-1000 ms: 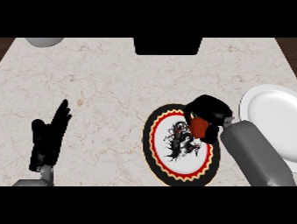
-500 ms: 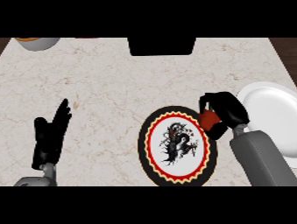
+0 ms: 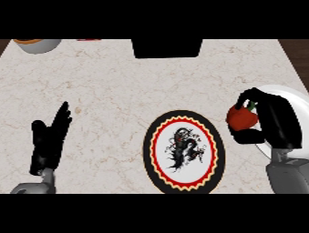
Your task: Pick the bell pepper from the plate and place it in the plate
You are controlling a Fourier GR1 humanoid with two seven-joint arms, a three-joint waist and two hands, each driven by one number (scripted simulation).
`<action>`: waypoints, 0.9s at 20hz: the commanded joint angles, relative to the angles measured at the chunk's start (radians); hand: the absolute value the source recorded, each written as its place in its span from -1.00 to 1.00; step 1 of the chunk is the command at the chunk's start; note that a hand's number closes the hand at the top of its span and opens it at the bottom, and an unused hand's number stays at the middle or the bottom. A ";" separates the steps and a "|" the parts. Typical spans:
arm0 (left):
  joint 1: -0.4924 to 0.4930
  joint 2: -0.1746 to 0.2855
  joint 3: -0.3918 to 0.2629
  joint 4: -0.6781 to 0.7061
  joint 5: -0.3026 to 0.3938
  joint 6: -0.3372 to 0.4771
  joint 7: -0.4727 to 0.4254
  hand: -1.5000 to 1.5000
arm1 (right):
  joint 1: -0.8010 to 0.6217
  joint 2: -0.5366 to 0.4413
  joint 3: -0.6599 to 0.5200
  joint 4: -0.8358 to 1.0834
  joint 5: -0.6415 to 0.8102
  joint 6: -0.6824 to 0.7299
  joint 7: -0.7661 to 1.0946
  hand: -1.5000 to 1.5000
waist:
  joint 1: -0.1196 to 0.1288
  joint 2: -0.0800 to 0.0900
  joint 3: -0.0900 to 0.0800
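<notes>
A red bell pepper [image 3: 240, 117] with a green stem is held off the counter by my right hand [image 3: 272, 122], whose fingers curl round it. It hangs at the left rim of the plain white plate [image 3: 307, 109] at the right edge. The patterned plate [image 3: 182, 152], with a black and red rim and a dark dragon figure, lies flat near the counter's middle front, left of the pepper, with nothing on it. My left hand [image 3: 50, 139] rests open at the lower left, fingers pointing up, away from both plates.
A black box [image 3: 167, 47] stands at the counter's back edge in the middle. A grey bowl [image 3: 37, 44] with something orange in it sits at the back left corner, beside a small red item [image 3: 88, 39]. Dark wood floor borders the marble counter.
My right hand has lifted the pepper off the patterned plate and carried it right, up to the white plate's rim. The view has shifted slightly. The left hand has stayed put.
</notes>
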 commanded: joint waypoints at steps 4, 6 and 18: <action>-0.025 0.013 -0.002 -0.015 -0.016 -0.012 0.024 0.00 | 0.044 -0.018 -0.135 -0.233 -0.001 0.005 0.162 1.00 | 0.028 0.007 0.001; -0.026 -0.014 -0.007 0.024 -0.015 -0.013 -0.024 0.00 | 0.094 -0.059 -0.204 -0.237 -0.047 0.014 0.126 1.00 | 0.027 0.008 0.001; -0.026 -0.006 0.018 0.001 -0.006 -0.053 -0.005 0.00 | -0.108 -0.219 -0.425 0.260 -0.171 -0.023 -0.046 1.00 | 0.042 0.012 0.001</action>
